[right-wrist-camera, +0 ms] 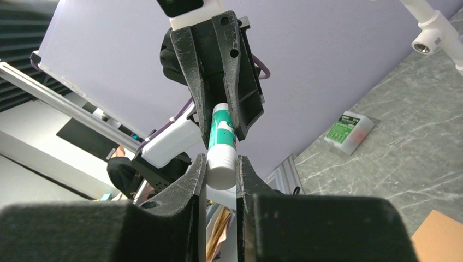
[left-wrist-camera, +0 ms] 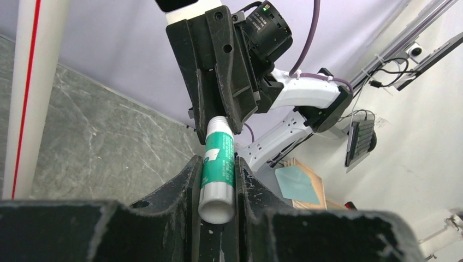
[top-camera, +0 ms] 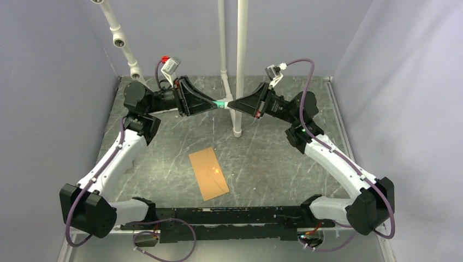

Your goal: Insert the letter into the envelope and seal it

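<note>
The envelope [top-camera: 208,174] lies flat on the table [top-camera: 273,158], centre of the top view and slightly left, long axis running from upper left to lower right. Its corner also shows at the lower right of the right wrist view. The letter is not visible as a separate sheet, and the views do not show whether it is inside the envelope. The flap position is too small to determine.

Handling: the envelope is judged to be light, thin kraft paper, flexible and easily creased. It is likely to slide on the smooth marbled surface. Because it lies flat, there is no raised edge to grip. The recommended hold is at a short edge or the flap, with the other gripper pinning the body.

Both grippers are well above and behind the envelope, at upper centre of the top view, just in front of a white pipe [top-camera: 240,65]. The left gripper [top-camera: 213,105] is clamped on one end of a glue stick [top-camera: 219,104]. The right gripper [top-camera: 230,103] is clamped on the opposite end, which is white. The stick spans the gap between them.

Markings: the glue stick carries a green label with white print, which is not legible. A small green and white box [right-wrist-camera: 348,129] lies on the table in the right wrist view, and its text is unreadable.
</note>
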